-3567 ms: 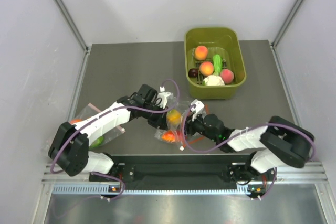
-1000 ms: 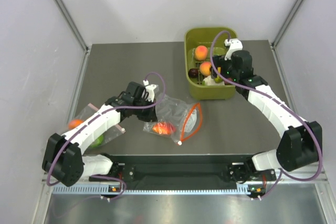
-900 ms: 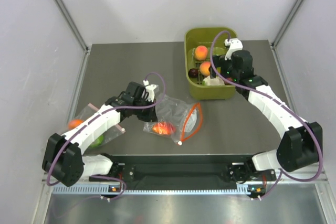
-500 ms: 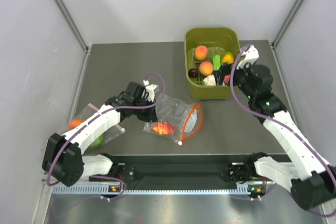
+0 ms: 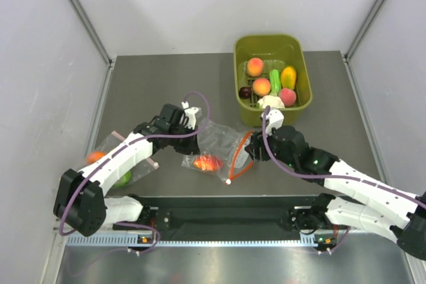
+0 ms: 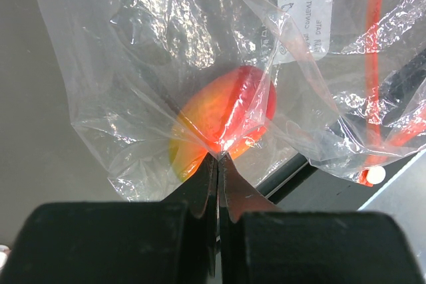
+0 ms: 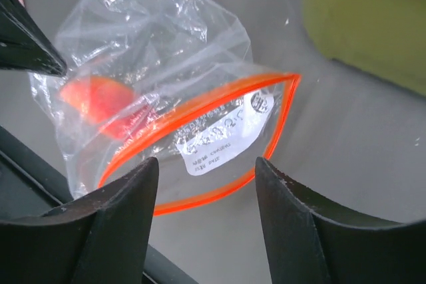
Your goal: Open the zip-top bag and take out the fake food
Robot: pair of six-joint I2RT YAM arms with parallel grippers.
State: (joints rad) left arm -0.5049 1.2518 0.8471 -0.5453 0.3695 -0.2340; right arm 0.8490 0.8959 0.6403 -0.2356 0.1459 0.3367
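1. Bag point(image 5: 216, 139): clear and crinkled, held up off the table point(image 5: 160, 84) at its closed end; its orange-red zip mouth gapes in a loop.
2. Red piece point(image 6: 229, 114): inside the bag, at its closed end.
3. Left gripper point(image 6: 218, 161): clenched on the bag's film at the closed end, just beside the red piece.
4. Right gripper point(image 7: 205, 164): fingers spread, empty, just off the bag's mouth.
5. Bin point(image 5: 241, 112): beyond the bag's mouth; holds a cauliflower point(image 5: 269, 102), a green piece point(image 5: 274, 76) and a yellow piece point(image 5: 288, 76).

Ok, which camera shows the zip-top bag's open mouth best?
Right wrist: the mouth of the zip-top bag gapes as a full orange loop. Top external shows it small; left wrist only a sliver.
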